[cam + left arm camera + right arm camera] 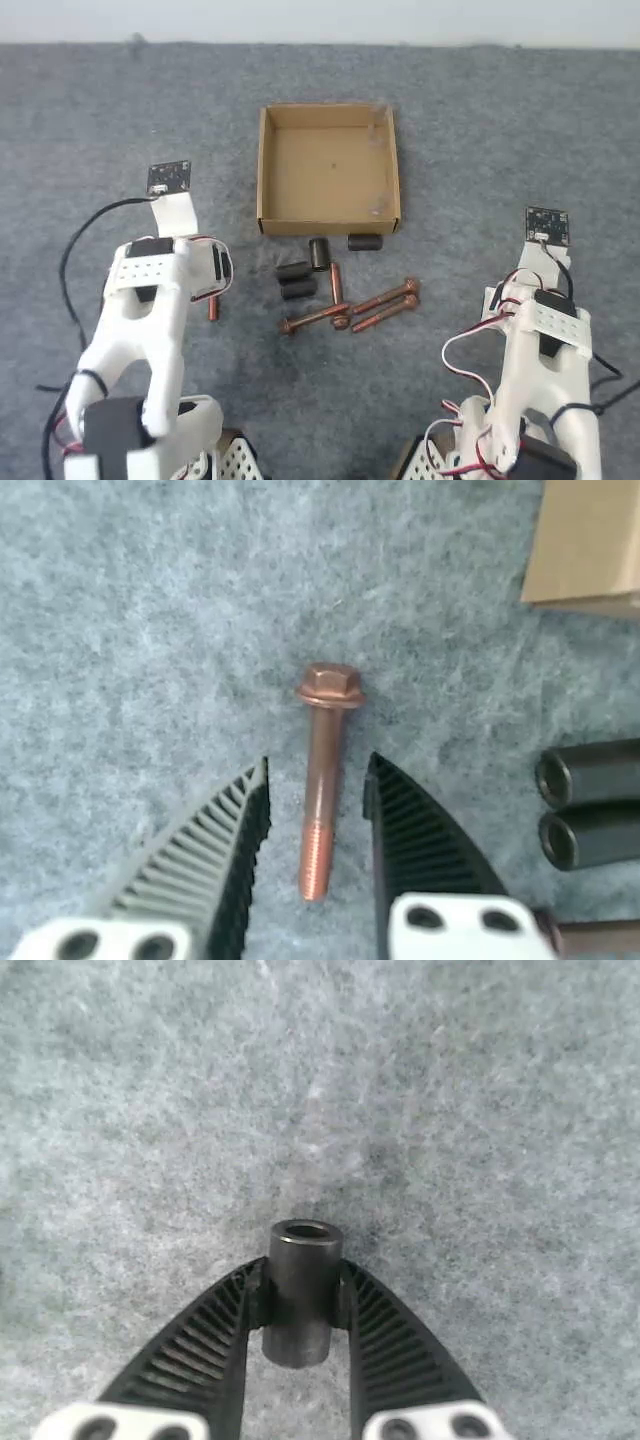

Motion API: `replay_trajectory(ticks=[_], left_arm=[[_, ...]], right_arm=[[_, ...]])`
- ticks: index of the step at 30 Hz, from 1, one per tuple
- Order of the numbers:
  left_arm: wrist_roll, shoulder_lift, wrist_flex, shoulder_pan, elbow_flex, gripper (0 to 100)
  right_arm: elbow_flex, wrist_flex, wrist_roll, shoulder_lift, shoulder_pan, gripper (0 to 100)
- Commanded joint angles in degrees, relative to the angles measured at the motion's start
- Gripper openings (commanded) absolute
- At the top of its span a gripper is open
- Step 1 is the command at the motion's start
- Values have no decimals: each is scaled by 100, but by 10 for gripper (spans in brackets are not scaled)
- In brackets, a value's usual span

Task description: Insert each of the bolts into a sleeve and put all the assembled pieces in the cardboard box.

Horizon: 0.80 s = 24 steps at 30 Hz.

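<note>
A copper bolt [322,780] lies flat on the grey carpet between the fingers of my left gripper [317,765], which is open and straddles its shank without touching it. The same bolt [213,306] shows beside the left arm in the high view. My right gripper [303,1272] is shut on a black sleeve [302,1290], whose open bore faces away from the wrist, above bare carpet. The cardboard box [263,170] stands open at the middle back.
Just in front of the box lie several black sleeves [296,281] and several copper bolts [384,298] in a loose cluster. Two sleeves [590,805] and a box corner [585,545] show beside the left gripper. Grey carpet covers the table.
</note>
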Motion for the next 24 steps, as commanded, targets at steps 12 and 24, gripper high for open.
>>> replay_trajectory(ticks=[12,24], left_arm=[[44,2382,677,237,-2343,98],[62,2426,668,316,-2273,10]], right_arm=[[-202,-22,97,-48,-92,7],[-202,-22,97,-48,-92,7]])
